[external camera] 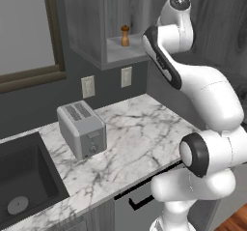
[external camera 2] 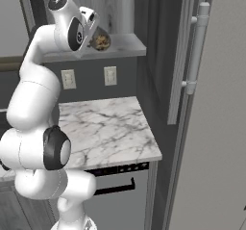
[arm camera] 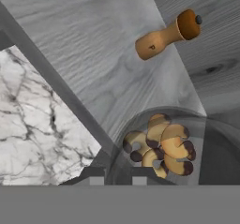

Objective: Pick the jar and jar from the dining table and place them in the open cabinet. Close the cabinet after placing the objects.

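My gripper (external camera 2: 94, 33) is up at the open cabinet (external camera 2: 126, 45), open near a clear glass jar (external camera 2: 101, 41) filled with brown, dark-tipped pieces. In the hand view the jar (arm camera: 165, 144) sits just beyond my fingertips (arm camera: 96, 175), low over the grey wood-grain shelf of the cabinet (arm camera: 98, 63). I cannot tell whether the jar touches the shelf. The cabinet's tall door stands swung open at the right, with its long silver bar handle (external camera 2: 195, 46) facing me. My arm covers the gripper in the left base view. The dining table is out of view.
A wooden pepper mill (external camera: 125, 36) (arm camera: 165, 34) stands at the back of the shelf. Below lies a marble counter (external camera: 140, 128) with a silver toaster (external camera: 82, 130) and a dark sink (external camera: 24, 177). Under the counter is an appliance door with a black handle (external camera 2: 115, 187).
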{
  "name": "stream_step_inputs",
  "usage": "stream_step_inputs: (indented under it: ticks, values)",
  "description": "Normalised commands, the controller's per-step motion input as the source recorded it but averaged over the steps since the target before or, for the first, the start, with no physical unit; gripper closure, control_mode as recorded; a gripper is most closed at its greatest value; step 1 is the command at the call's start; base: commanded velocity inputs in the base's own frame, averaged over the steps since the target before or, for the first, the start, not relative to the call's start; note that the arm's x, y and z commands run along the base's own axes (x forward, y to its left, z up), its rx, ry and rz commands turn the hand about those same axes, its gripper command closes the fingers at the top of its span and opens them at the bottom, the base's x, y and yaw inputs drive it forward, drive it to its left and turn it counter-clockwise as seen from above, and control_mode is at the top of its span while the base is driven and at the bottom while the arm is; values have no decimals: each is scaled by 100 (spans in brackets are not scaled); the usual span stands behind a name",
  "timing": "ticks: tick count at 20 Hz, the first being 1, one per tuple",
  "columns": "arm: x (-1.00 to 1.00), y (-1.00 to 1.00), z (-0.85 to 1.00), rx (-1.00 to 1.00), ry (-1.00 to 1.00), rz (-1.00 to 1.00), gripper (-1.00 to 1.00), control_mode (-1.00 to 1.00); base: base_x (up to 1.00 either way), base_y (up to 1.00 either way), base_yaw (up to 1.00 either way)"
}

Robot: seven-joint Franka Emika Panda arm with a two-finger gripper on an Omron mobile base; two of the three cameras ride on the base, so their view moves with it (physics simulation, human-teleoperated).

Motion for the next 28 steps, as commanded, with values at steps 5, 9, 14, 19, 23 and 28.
stream_step_inputs:
  ticks: [5,9,14,19,23,28]
  values:
    - [29,0,-4,-1,0,0,100,-100,0,0,0]
    - [32,0,-1,0,0,1,100,-100,0,0,0]
    - [37,0,-7,-1,0,1,100,-100,0,0,0]
    - [38,0,-14,-3,0,2,100,-100,0,0,0]
    - [34,0,-21,-4,0,4,100,-100,0,0,0]
    - [29,-1,-26,-5,1,4,100,-100,0,0,0]
